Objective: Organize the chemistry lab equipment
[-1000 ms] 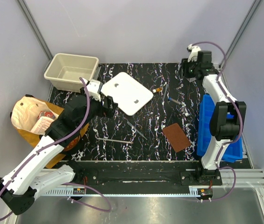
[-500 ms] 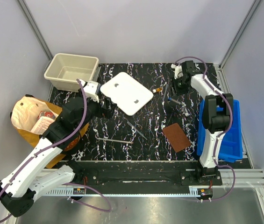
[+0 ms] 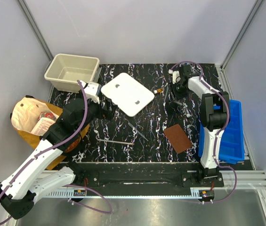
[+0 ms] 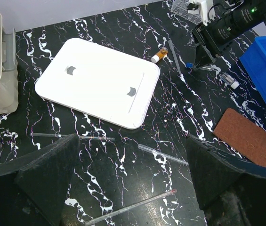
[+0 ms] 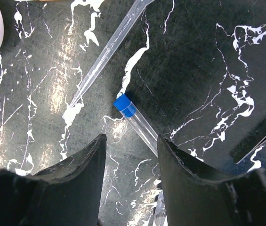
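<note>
My right gripper (image 3: 172, 95) is open and low over a clear blue-capped tube (image 5: 133, 117); the cap lies between its fingers (image 5: 76, 174) and the tube body runs under the right one. A clear pipette (image 5: 108, 51) lies just beyond. My left gripper (image 4: 133, 141) is open and empty above the mat. Below it lie a long thin rod with a red tip (image 4: 130, 207), a pipette (image 4: 163, 154) and another thin rod (image 4: 71, 137). An orange-tipped vial (image 3: 159, 90) and a small vial (image 3: 187, 112) lie near the right gripper. A clear rack (image 4: 184, 5) sits at the back.
A white lid (image 3: 127, 93) lies in the middle of the black marbled mat. A beige bin (image 3: 71, 71) stands back left, a blue bin (image 3: 230, 134) at the right edge, a brown pad (image 3: 177, 138) beside it. A tan paper bag (image 3: 31, 120) sits at the left.
My right arm has swung from the back right corner leftward and down over the blue-capped tube. My left arm shifted slightly, then stayed still.
</note>
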### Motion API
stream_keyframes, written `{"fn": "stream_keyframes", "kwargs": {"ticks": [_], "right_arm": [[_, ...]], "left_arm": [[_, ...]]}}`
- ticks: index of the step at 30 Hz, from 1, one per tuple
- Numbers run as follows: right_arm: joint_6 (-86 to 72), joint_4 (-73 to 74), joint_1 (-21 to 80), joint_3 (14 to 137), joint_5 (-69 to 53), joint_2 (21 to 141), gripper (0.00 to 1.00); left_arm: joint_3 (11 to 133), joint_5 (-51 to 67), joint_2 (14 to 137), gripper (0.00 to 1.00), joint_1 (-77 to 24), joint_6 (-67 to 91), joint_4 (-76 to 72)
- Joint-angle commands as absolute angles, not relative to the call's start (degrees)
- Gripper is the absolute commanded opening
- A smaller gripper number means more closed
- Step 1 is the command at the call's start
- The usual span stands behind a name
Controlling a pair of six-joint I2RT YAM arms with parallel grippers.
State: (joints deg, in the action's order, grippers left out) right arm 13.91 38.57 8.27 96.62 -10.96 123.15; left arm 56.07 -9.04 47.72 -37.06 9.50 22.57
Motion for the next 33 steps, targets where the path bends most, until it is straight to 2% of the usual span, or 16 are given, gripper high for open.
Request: {"fn": "stream_keyframes", "kwargs": {"ticks": [1,7,12,19,24,29,33], "right_arm": [[15.6,36.0,9.3,98.5,-9.6,124.0,0.53],[16.0,33.8,9.6,99.1,-7.8,125.8,0.5],[14.6,31.5,9.8,99.0,-9.0,126.4,0.44],[9.5,29.3,10.0,98.8,-4.2,125.9,0.26],[4.0,24.2,10.0,94.1,-1.9,121.1,0.18],[-3.7,22.7,9.9,91.7,-2.3,114.6,0.16],[-14.2,16.5,9.9,84.0,-10.6,105.7,0.16]], "left_arm": [[56.2,-9.5,47.1,0.99,-36.9,9.7,19.5],[56.1,-9.7,47.3,0.99,-36.9,9.6,19.5],[56.1,-9.8,48.0,0.99,-36.9,9.6,19.5],[56.1,-9.2,49.0,0.99,-36.9,10.0,19.5],[56.4,-8.5,50.4,0.99,-36.9,10.4,19.2],[59.6,-3.7,54.0,0.99,-36.7,14.3,19.2],[66.2,2.3,60.8,0.99,-36.8,18.2,22.0]]}}
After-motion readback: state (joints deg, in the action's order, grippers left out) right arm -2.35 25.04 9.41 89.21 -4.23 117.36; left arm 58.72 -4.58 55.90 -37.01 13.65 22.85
